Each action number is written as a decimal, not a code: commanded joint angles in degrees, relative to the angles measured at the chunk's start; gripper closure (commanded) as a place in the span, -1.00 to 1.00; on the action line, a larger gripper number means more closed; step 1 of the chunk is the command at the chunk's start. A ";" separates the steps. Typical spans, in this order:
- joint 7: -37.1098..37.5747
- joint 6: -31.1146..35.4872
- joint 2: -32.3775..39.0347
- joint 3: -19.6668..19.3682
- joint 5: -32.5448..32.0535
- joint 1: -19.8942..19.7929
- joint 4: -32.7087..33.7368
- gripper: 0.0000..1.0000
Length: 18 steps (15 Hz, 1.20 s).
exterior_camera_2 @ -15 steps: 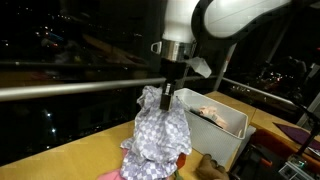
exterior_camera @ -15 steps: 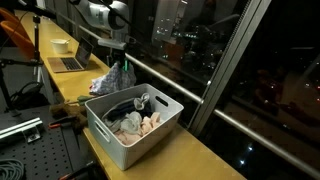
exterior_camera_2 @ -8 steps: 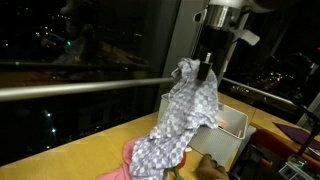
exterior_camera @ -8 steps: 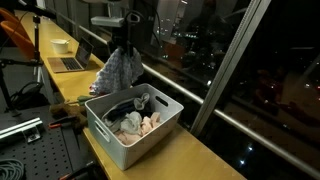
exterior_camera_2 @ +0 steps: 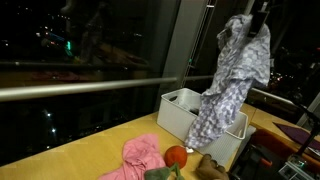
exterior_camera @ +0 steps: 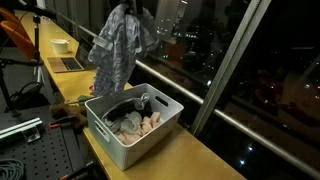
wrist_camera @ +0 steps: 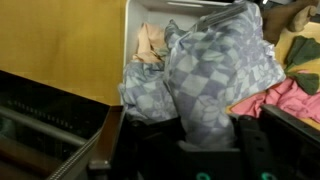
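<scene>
Pincer (exterior_camera_2: 259, 20) was clamped tight on the top of a blue-grey checked cloth (exterior_camera_2: 234, 82); the cloth hung full length in the air, lifted off the counter (exterior_camera: 190, 150), beside the white bin (exterior_camera: 112, 137); whether its lower end touched the bin's rim couldn't be told; the bin held crumpled clothes (exterior_camera: 137, 122) and sat by the counter's window edge; a pink cloth (exterior_camera_2: 140, 156) and an orange ball (exterior_camera_2: 176, 155) lay on the counter just beside the bin; a laptop (exterior_camera: 68, 63) and a cup (exterior_camera: 61, 45) stood toward the counter's far end.
</scene>
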 commanded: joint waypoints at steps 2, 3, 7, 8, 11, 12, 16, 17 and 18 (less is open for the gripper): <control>-6.09 -10.98 -3.34 -2.35 -2.30 -3.17 11.09 1.00; -7.95 -13.02 -3.16 -2.98 -2.05 -3.67 14.54 1.00; -15.86 -17.65 3.14 -5.40 -0.52 -4.66 28.91 1.00; -16.55 -16.46 4.54 -5.40 0.08 -4.41 29.21 1.00; -17.17 -13.37 6.86 -4.16 1.87 -3.40 27.66 1.00; -16.91 -12.45 7.94 -3.51 2.20 -2.99 26.93 1.00; -17.75 -4.12 12.54 -3.42 4.27 -2.85 21.36 1.00; -18.39 -1.67 13.37 -3.49 5.02 -3.53 19.46 1.00; -18.91 0.46 14.25 -3.72 5.57 -4.03 17.78 1.00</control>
